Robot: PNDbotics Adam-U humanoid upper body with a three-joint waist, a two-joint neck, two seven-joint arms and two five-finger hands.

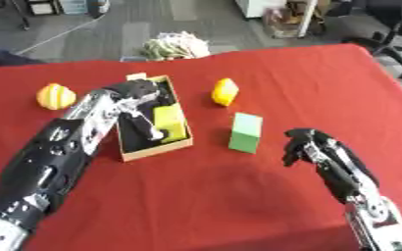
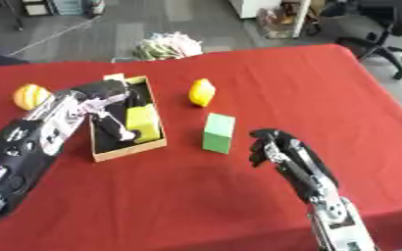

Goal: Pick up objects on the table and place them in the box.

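A red table [image 1: 273, 196] fills the view, with grey office carpet, a chair and clutter beyond its far edge.

The box [image 1: 157, 149], a shallow cardboard tray with a dark inside, lies left of centre, its long side running away from the robot. A yellow-green block [image 1: 172, 122] lies in it, toward its right wall. The left hand [image 1: 136, 93] is over the far end of the box, the arm coming in from the lower left across the box's left wall. Its fingers [image 1: 146, 128] reach down into the box, just beside the block; I cannot tell whether they touch it or how far they are curled.

A green block [image 1: 245, 133] stands upright on the cloth just right of the box, apart from it. A yellow piece [image 1: 225, 91] lies farther back, between the box and the table's middle. Another yellow, striped piece [image 1: 56, 96] sits near the left edge, well apart from the box.

The right hand [image 2: 269, 144] hovers near the green block, on its right, not touching it, fingers curled downward and holding nothing.

A crumpled pale bundle [image 1: 176, 45] lies beyond the far table edge.
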